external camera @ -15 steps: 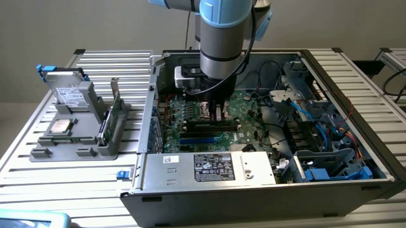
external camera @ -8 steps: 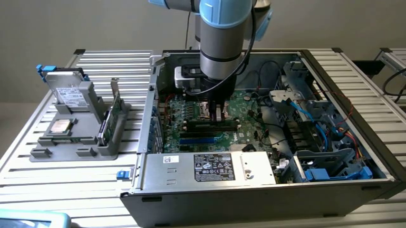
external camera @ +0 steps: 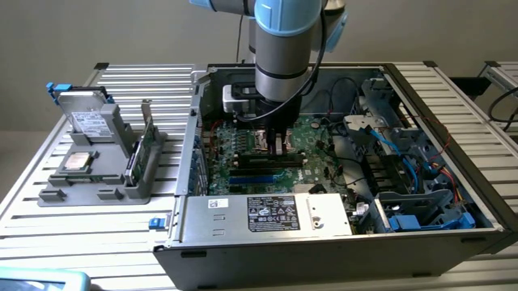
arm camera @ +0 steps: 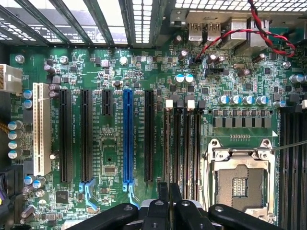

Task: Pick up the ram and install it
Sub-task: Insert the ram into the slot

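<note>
Apparently the ram (arm camera: 167,148) stands edge-on between fingers of the closed hand (arm camera: 169,190).

motherboard (arm camera: 115,158): glossy green board | slots (arm camera: 86,134): black plastic | case (external camera: 324,267): matt grey metal

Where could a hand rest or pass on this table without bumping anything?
Bare table slats lie between the grey parts holder and the near table edge, and along the computer case on the exterior view's right. Inside the case it is crowded: arm, cables, circuit board.
</note>
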You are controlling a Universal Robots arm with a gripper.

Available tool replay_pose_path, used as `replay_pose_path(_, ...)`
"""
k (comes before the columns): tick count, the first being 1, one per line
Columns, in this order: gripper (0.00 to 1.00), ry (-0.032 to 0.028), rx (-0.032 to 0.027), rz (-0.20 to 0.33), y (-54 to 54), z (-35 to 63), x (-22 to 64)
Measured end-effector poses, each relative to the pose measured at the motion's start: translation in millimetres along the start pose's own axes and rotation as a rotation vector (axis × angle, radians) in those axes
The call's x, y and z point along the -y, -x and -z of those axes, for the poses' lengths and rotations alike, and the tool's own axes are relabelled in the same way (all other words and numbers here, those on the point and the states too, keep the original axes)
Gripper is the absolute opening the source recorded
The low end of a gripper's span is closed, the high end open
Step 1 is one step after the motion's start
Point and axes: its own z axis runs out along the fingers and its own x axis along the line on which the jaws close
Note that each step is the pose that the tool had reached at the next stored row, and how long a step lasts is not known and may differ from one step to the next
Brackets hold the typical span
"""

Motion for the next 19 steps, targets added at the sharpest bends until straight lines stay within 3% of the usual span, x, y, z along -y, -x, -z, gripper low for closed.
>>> replay_pose_path(19,0.13,-0.0012,-0.0002,-0.019,-0.1,-0.7,0.0)
